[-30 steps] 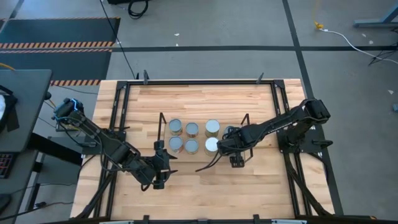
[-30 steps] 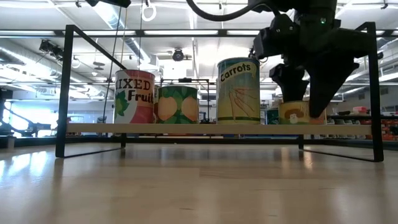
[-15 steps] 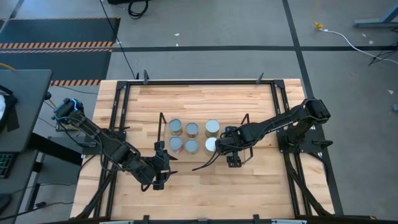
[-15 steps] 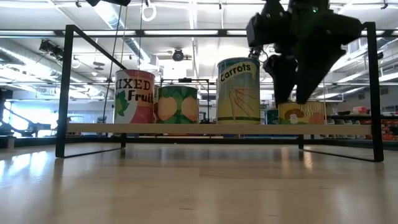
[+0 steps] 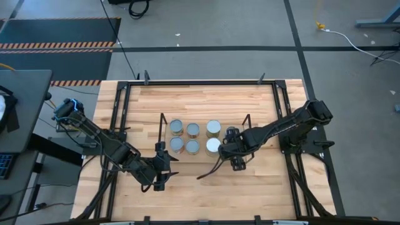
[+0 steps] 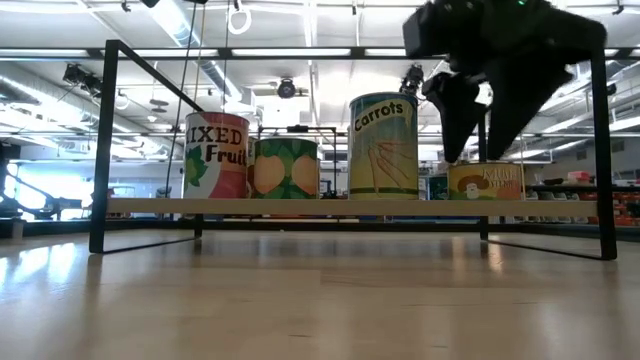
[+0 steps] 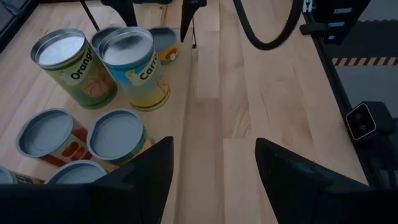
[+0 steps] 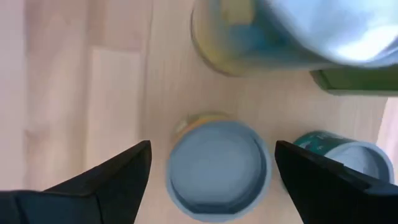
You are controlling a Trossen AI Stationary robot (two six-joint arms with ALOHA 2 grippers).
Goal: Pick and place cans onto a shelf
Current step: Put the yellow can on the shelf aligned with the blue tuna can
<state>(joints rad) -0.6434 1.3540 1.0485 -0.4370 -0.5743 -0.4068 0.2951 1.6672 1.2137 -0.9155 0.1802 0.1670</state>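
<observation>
The right claw (image 5: 229, 150), fingers spread apart, hovers beside silver-topped metal cans (image 5: 193, 146) on the thin dark-rod shelf (image 5: 162, 122); the left claw (image 5: 158, 170) waits open nearby.

— Where did your high camera sit?
— Overhead, well off, facing straight down on the whole table (image 5: 206, 187) and both arms.

— And your low one?
— At tabletop height, close in, facing level through the shelf (image 6: 350, 206) into the room.

— The wrist cameras?
— Your left looked across the cans (image 7: 134, 65) from near; your right looked straight down, very near, onto one short can (image 8: 217, 162).

— What did they share?
— All four saw the cans.
</observation>
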